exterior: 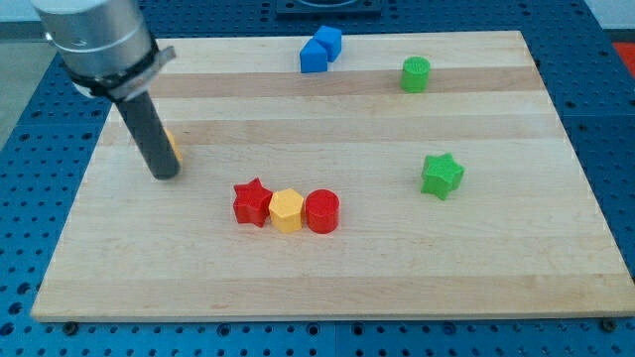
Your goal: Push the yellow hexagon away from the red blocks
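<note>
The yellow hexagon lies on the wooden board a little below its middle. It touches a red star on its left and a red cylinder on its right, the three in a row. My tip rests on the board at the view's left, well left of and slightly above the red star. Another yellow block shows only as a sliver behind the rod; its shape cannot be made out.
Two blue blocks sit together near the board's top edge. A green cylinder stands at the top right. A green star lies at the right, level with the tip.
</note>
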Controlling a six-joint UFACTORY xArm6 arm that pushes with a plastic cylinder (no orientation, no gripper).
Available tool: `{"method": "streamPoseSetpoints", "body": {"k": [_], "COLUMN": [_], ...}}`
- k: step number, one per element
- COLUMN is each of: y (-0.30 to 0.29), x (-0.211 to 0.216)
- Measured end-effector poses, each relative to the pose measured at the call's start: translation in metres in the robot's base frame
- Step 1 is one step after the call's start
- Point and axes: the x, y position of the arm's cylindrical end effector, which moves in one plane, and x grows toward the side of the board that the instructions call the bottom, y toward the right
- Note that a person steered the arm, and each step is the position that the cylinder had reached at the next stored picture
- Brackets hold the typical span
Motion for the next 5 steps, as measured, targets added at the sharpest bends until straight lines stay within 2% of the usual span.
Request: {"method": "streamPoseSetpoints", "body": {"k": [1,2,3,4,5], "y": [-0.026,-0.029,0.007,0.071,0.166], "x": [-0.022,-0.019,-0.017,-0.014,-0.007]}}
